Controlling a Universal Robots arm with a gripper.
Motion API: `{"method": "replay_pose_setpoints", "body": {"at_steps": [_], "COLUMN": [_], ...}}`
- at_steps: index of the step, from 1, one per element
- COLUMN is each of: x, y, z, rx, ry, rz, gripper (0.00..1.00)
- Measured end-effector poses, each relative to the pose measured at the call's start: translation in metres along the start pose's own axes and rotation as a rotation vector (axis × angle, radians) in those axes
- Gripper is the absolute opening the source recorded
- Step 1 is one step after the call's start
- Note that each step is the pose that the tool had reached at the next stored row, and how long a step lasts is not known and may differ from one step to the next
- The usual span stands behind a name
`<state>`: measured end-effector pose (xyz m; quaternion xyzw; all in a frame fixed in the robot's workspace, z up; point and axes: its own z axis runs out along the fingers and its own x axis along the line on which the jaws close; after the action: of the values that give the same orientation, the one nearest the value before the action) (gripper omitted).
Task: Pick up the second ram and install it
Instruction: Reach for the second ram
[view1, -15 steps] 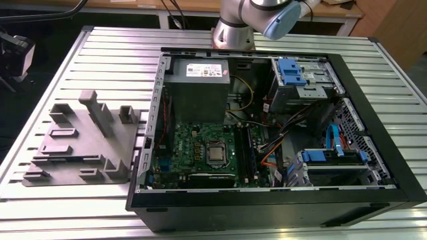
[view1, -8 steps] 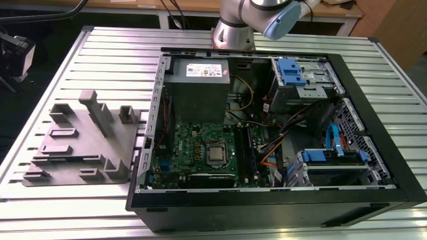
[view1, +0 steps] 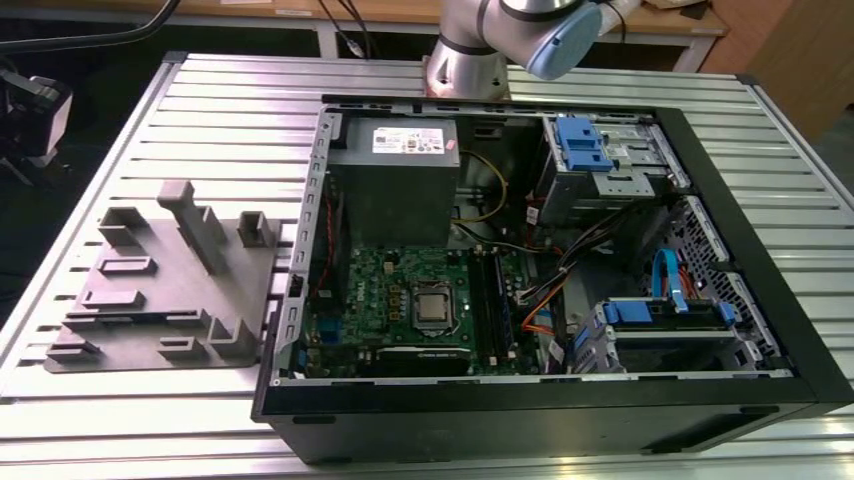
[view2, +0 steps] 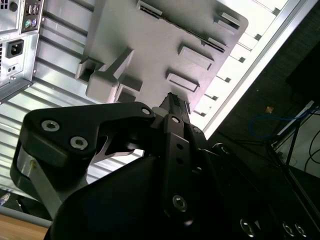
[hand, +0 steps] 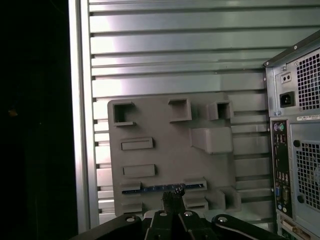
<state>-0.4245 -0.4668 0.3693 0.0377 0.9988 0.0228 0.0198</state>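
second ram in its fixture slot, under a closed and empty gripper

beneath everything, a slatted metal table (view1: 200, 90), far under the tool. off to one side of the tool, an open computer case (view1: 561, 408), lying flat with the motherboard (view1: 400, 300) facing up; its rear panel (hand: 295, 150) with ports in the first wrist view, just beside the block. no telling from here about filled or bare memory slots.

directly under the tool, the grey fixture block (hand: 170, 150), flat on the table, raised holders pointing up toward the tool.

as for the gripper (hand: 173, 196): hangs well above the block in both wrist views, fingertips (view2: 176, 105) drawn fully together, no gap visible, nothing pinched between them. judged empty.

smallest, the second ram (hand: 162, 188): a thin dark stick with a bluish edge, seated in a long slot near one edge of the block. sits below the closed tip and apart from it, with that tip lined up over roughly mid-length in the first wrist view. long axis across the block, parallel to the spread of the two finger linkages, so along the closing direction rather than across it, as far as can be judged. not yet lifted, well apart from the motherboard.
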Motion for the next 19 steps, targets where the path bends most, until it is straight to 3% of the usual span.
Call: {"method": "replay_pose_setpoints", "body": {"at_steps": [19], "x": [0.0063], "y": [-0.0016], "z": [0.0058], "rx": [-0.0009], "ry": [-0.0002], "rz": [0.0], "gripper": [0.07]}}
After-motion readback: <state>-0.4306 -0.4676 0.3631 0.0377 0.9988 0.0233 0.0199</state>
